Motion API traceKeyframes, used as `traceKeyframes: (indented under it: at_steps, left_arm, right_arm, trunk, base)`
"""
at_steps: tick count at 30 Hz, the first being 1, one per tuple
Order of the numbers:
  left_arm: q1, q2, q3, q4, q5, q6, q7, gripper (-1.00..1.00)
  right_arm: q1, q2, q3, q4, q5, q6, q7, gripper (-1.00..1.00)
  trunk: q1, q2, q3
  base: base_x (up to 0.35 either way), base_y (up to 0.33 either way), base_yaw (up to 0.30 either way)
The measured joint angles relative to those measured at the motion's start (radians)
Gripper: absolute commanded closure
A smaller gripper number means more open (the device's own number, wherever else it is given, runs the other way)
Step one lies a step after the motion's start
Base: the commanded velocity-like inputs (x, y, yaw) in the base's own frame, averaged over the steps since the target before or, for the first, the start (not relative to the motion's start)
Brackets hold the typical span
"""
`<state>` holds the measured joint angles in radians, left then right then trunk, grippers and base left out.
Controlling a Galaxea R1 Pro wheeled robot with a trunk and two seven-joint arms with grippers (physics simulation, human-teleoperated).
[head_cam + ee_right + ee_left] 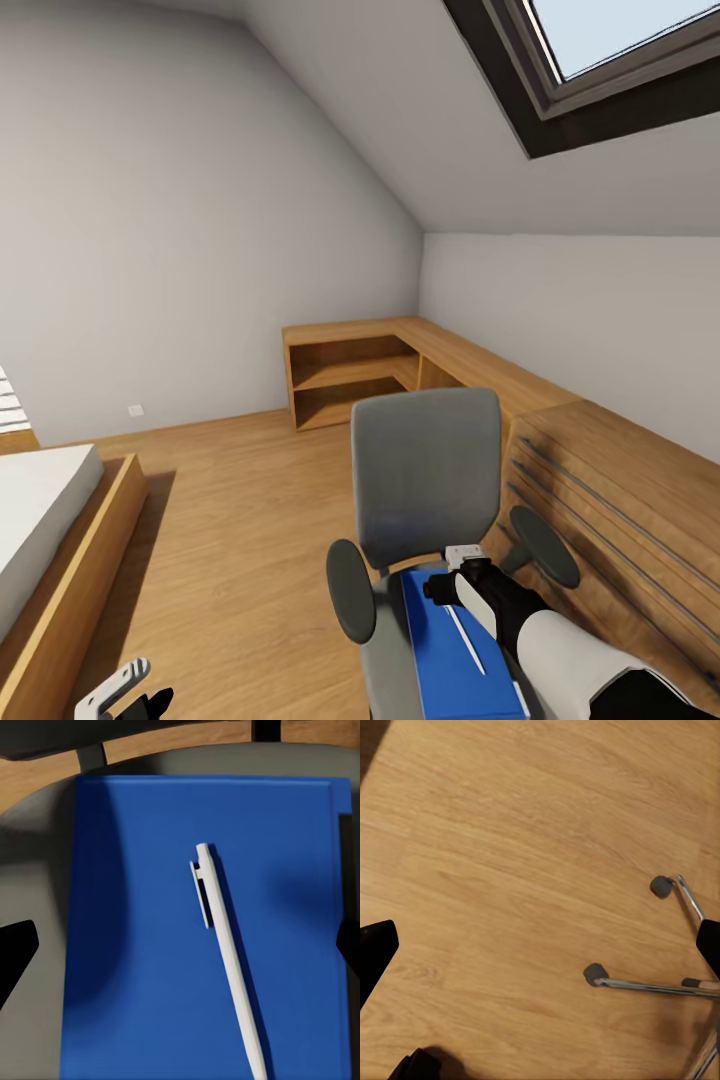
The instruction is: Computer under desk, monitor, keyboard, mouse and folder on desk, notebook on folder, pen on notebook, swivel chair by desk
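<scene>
1. The white pen point(229, 967) lies on the blue folder point(135, 945), on the swivel chair point(425, 480) seat.
2. The right pincer point(180, 945) hangs spread wide, right over the pen, not touching.
3. The left pincer point(540, 945) is spread wide above the floor point(510, 832).

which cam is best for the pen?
Right wrist view: the white pen lies diagonally on the blue folder, close up, clip visible. Head view shows the same pen only as a thin sliver beside the right arm. Left wrist view looks at floor and chair base.

A white pen point(227, 960) lies diagonally on a blue folder point(135, 945), which rests on the grey swivel chair point(34, 870) seat; dark shapes at both edges are probably the hand's fingertips point(15, 952).
</scene>
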<state>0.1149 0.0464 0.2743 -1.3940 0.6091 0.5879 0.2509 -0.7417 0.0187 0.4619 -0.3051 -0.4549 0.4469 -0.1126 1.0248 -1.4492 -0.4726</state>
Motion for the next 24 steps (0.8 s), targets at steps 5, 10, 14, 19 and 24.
traceKeyframes:
  at_steps: [5, 10, 14, 19, 24]
  left_arm:
    - [0.000, 0.001, 0.000, 0.000, 0.000, 0.000, 0.000, -1.00]
    - [0.000, 0.000, 0.000, 0.000, 0.000, 0.000, 0.000, -1.00]
    - [0.000, -0.001, 0.000, 0.000, 0.000, 0.000, 0.000, -1.00]
    - [0.000, 0.000, 0.000, 0.000, 0.000, 0.000, 0.000, -1.00]
    - [0.000, 0.001, 0.001, 0.000, 0.000, 0.001, 0.000, -1.00]
  right_arm:
    - [0.000, -0.001, -0.001, 0.000, 0.000, 0.000, -0.002, -1.00]
    - [0.000, -0.002, -0.001, 0.001, 0.001, 0.000, -0.006, -1.00]
    - [0.000, -0.002, -0.002, 0.003, 0.002, 0.000, -0.009, -1.00]
    - [0.000, -0.001, -0.001, 0.003, 0.002, 0.000, -0.010, -1.00]
    - [0.000, -0.001, -0.001, 0.003, 0.002, 0.000, -0.010, -1.00]
  trunk:
    - [0.019, -0.035, -0.016]
    - [0.038, -0.070, -0.031]
    - [0.054, -0.098, -0.044]
    - [0.073, -0.133, -0.060]
    - [0.092, -0.168, -0.075]
  base:
    - [0.000, 0.000, 0.000]
    - [0.000, 0.000, 0.000]
    - [0.000, 0.000, 0.000]
    - [0.000, 0.000, 0.000]
    - [0.000, 0.000, 0.000]
